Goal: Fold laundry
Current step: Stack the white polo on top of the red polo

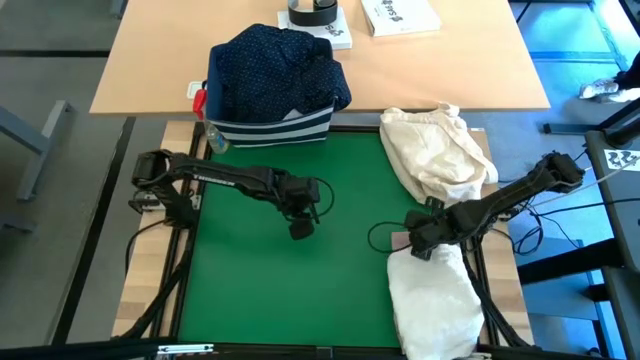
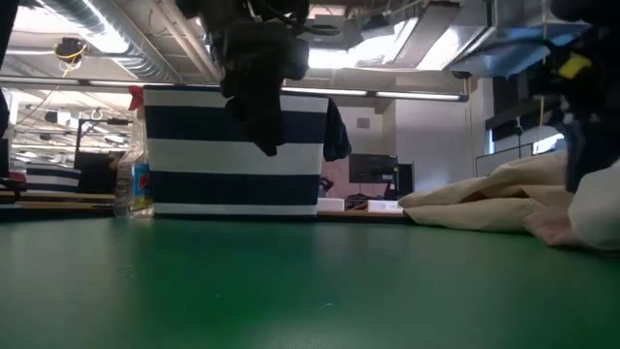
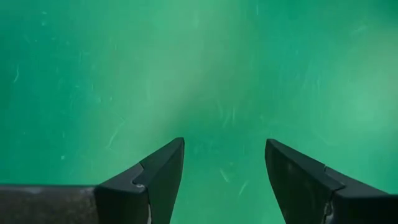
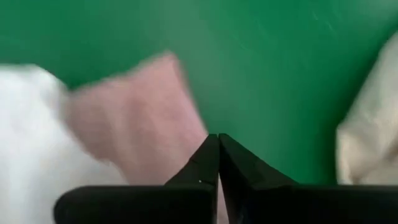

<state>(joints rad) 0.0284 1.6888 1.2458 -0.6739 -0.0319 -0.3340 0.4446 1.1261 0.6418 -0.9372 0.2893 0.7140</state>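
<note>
Laundry sits along the right edge of the green mat (image 1: 270,290): a white shirt (image 1: 432,300) lies bunched at the near right corner, with a corner of the pale pink top (image 4: 134,118) peeking out at its inner end, and the right gripper (image 1: 418,245) is down right at that spot. From the right wrist view its two dark fingers (image 4: 202,163) are pressed tip to tip, fully clenched, right at the edge of the pink cloth; whether any fabric is actually pinched between them, I cannot tell. Just beyond the right arm, the cream-beige cloth bundle (image 1: 437,150) is heaped on the far right corner of the mat, apart from the white shirt. Over on the left, the left gripper (image 1: 301,226) hangs above bare mat near the middle, its fingers (image 3: 152,183) spread well apart with nothing between them but green surface. At the far edge of the mat stands the navy fabric bin with white stripes (image 1: 268,128), and a navy white-dotted shirt (image 1: 275,70) is piled on top of it, spilling over the rim. A clear spray bottle (image 2: 132,174) with a red top stands just beside the bin's left corner.
</note>
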